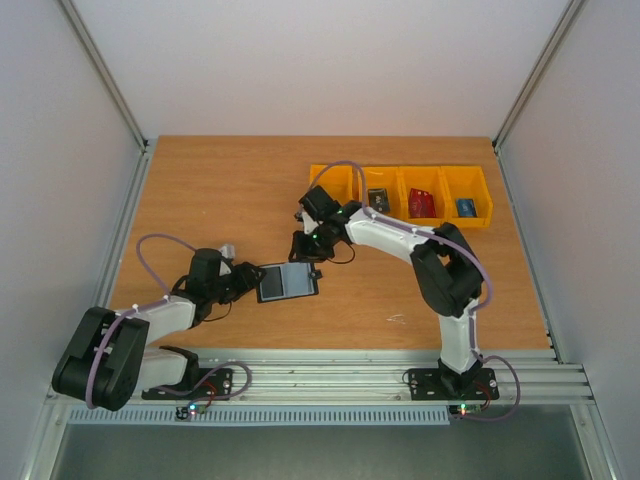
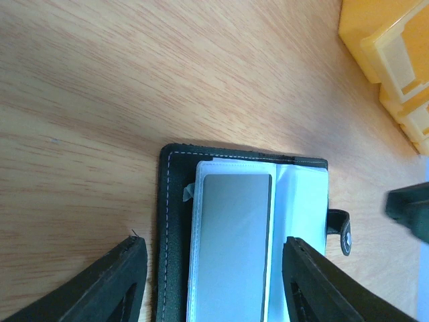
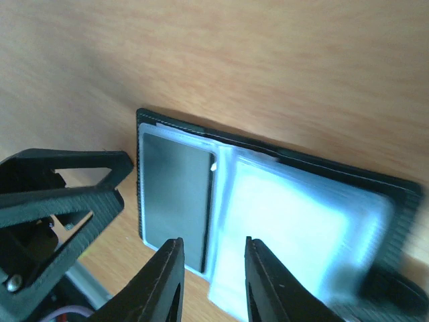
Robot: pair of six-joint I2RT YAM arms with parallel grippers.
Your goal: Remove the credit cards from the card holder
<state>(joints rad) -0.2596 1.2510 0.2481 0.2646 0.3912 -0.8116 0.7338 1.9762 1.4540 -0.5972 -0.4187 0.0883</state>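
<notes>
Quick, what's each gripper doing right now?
Left gripper: open, jaws straddling the card holder.
Right gripper: jaws narrowly apart over the card holder; grip cannot be told.

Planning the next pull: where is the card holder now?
In the top view the card holder lies open left of centre, between the left gripper and right gripper.

Card holder [image 2: 175,228] cut off by the bottom edge; credit cards [image 1: 421,203] in yellow bins [image 1: 475,222] too small to read
</notes>
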